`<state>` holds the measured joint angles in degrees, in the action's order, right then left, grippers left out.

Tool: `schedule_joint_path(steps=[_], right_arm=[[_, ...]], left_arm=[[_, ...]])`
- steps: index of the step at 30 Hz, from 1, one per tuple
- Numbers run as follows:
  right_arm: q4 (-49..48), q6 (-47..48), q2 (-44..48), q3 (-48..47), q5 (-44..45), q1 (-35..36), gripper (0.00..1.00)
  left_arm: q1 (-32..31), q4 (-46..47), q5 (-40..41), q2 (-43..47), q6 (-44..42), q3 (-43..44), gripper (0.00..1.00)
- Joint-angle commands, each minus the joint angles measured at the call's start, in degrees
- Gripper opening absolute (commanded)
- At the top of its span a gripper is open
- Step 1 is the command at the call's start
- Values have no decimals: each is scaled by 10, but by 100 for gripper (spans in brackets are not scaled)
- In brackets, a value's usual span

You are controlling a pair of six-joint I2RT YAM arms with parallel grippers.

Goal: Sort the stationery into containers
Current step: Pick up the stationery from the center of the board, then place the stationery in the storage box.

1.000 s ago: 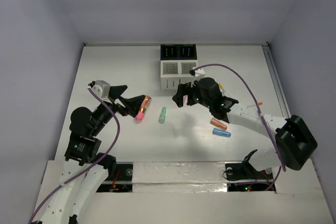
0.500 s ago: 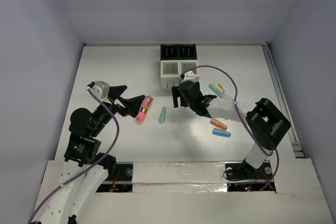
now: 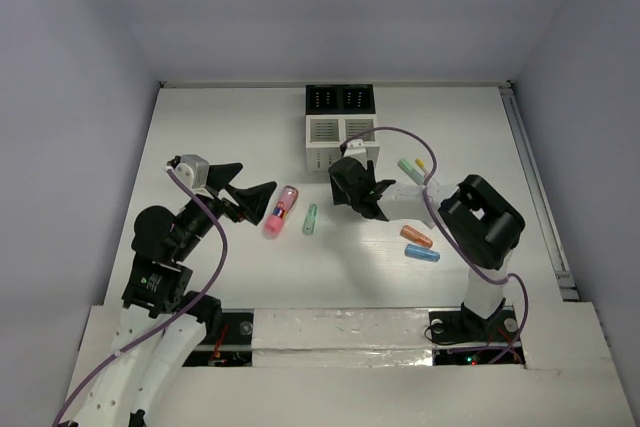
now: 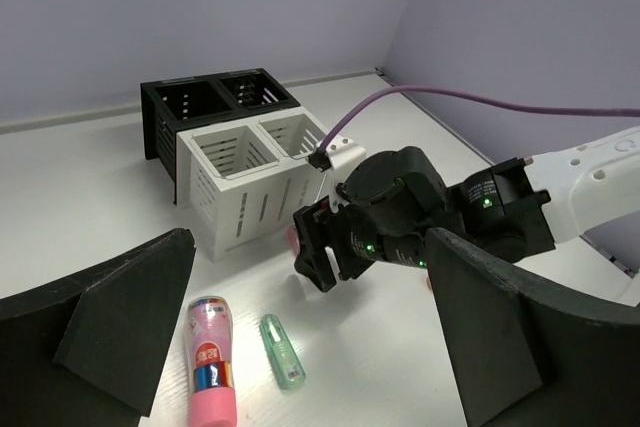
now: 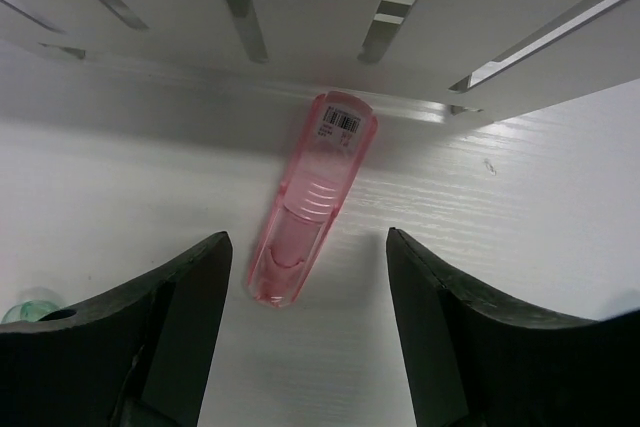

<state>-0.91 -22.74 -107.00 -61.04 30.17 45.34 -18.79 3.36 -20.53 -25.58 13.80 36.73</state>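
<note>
Though open — right gripper (image 5: 305,244) at container (image 5: 310,17) edge.

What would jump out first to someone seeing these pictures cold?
The right gripper, jaws open, hovers over a clear pink stick lying against the white container. Opposite it, the left gripper, jaws open, faces a thick pink stick beside a mint stick.

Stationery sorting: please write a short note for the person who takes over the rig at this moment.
Left hand open, empty; the thick pink stick lies on the table just ahead of it, the mint stick beside that.
Right hand open, low over a clear pink stick lying against the white container.
Orange stick and blue stick lie loose to the right.
Done: nothing seen inside it or the black container.
Left: all sticks.
</note>
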Motion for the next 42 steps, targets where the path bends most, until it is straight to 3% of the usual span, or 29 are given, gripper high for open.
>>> schedule_joint_path(steps=[1,9,16,22,30,34,39,42], right_arm=[[-51,-13,-3,-8,16,-7,68],[-81,-29,-18,18,-1,-7,59],[-72,-33,-12,28,14,-7,40],[-88,-24,89,72,-26,-7,25],[-65,-2,210,73,-156,-7,23],[-58,15,253,44,-154,-7,23],[-52,58,225,-34,-129,-26,23],[-55,63,186,-86,-164,-67,23]], left_arm=[[-3,22,-4,0,-3,21,99],[-3,26,-9,-4,-4,21,99],[-3,26,-10,-1,-3,21,99],[-3,27,-10,2,-3,21,99],[-3,27,-11,4,-3,20,99],[-3,28,-11,5,-2,21,99],[-3,28,-10,8,-1,20,99],[-3,26,-8,14,-1,19,99]])
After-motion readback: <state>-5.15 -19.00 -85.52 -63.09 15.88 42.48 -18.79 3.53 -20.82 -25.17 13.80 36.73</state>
